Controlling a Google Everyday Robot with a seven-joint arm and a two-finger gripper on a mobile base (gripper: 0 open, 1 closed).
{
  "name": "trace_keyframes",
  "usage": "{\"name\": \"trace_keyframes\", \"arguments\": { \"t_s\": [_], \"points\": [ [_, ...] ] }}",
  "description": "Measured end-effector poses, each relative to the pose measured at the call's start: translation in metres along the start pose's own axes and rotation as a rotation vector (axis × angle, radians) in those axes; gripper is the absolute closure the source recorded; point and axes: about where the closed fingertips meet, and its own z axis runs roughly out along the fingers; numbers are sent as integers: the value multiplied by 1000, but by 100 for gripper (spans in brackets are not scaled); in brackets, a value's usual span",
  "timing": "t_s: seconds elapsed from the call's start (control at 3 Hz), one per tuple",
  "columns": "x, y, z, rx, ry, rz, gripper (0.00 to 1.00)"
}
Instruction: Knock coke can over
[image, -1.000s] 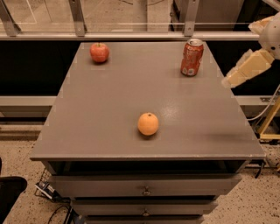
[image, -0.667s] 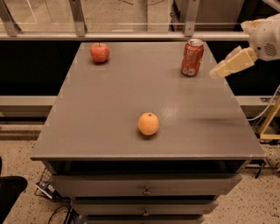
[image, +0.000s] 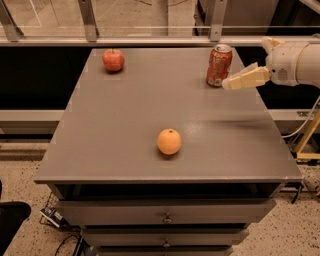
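Camera view: gripper just beside the upright coke can.

Arm behind the gripper by the coke can is cropped.

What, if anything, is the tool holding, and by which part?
Nothing is held. The tool hangs just right of the upright coke can, tip near its base.

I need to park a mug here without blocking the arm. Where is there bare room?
On the table, the left side as pictured is bare from the apple down to the front edge, left of the orange. The front right corner is free too. Crowded: the back right, where the tool hovers just right of the coke can.
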Motion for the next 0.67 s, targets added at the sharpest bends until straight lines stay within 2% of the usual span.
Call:
{"name": "trace_keyframes", "arguments": {
  "t_s": [0.33,0.67],
  "points": [
    [8,1,13,4,-67,31,0],
    [6,3,15,-2,-66,28,0]
  ]
}}
